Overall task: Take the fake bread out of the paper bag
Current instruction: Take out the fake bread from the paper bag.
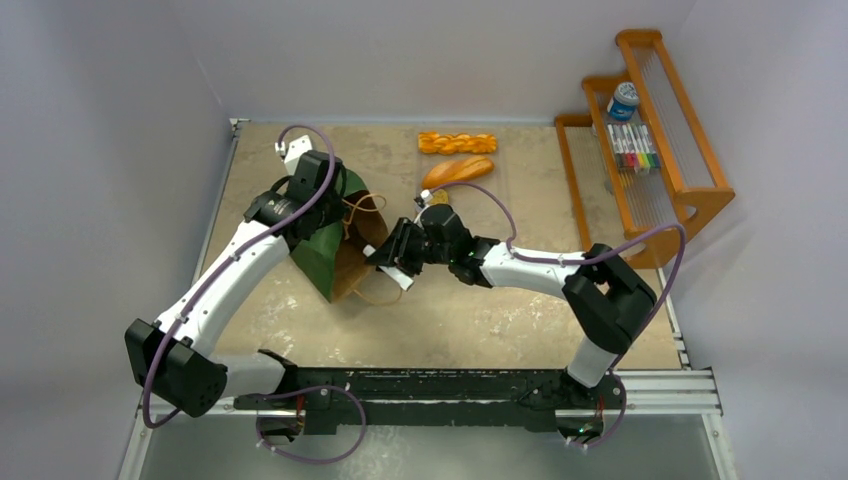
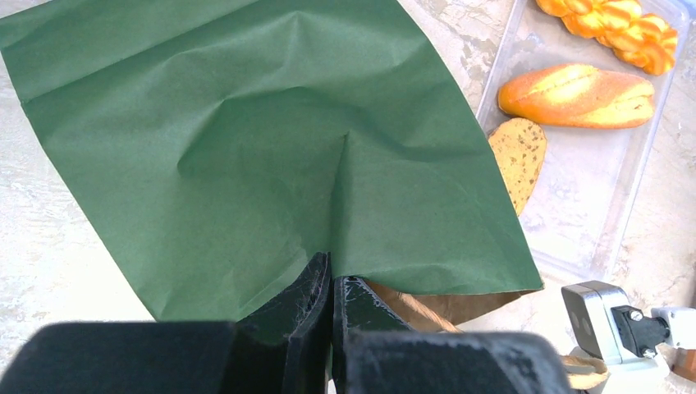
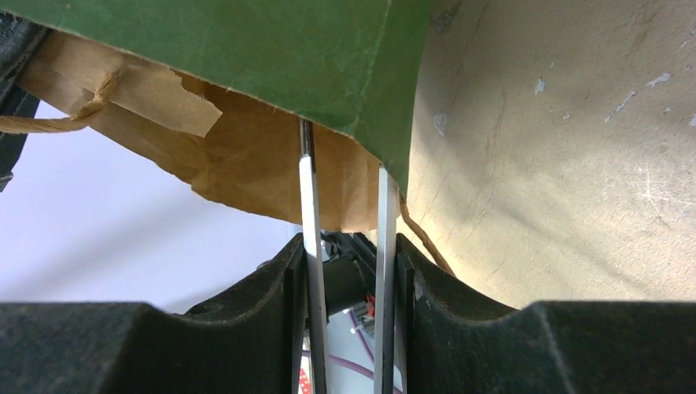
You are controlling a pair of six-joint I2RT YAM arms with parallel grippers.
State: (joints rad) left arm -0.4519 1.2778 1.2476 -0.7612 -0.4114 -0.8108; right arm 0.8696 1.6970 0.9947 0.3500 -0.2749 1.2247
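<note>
The paper bag (image 1: 325, 250) lies on the counter (image 1: 470, 320) at about 9 o'clock from the middle in the overhead view. Its green side faces up and its brown-lined mouth is turned toward 4 o'clock. The left arm (image 1: 235, 270) reaches over it from 7 o'clock. The left jaws are pressed together, pinching the upper edge of the bag's mouth and lifting the green paper into a creased tent.

The right arm (image 1: 540, 268) comes in from 3 o'clock. The right jaws stand narrow, squeezing the two thin blades of the tongs (image 3: 309, 197). The blades run side by side, slightly apart, under the raised green flap and into the brown interior. What lies deeper in the bag is hidden.

Three pieces of the fake bread sit outside the bag at 12 o'clock, in a clear tray (image 2: 574, 264). The braided stick (image 1: 457, 142) is farthest, the oblong loaf (image 1: 457, 170) is just nearer, and the round brown slice (image 2: 519, 156) is closest to the bag. A wooden rack (image 1: 690, 170) stands at 2 o'clock.
</note>
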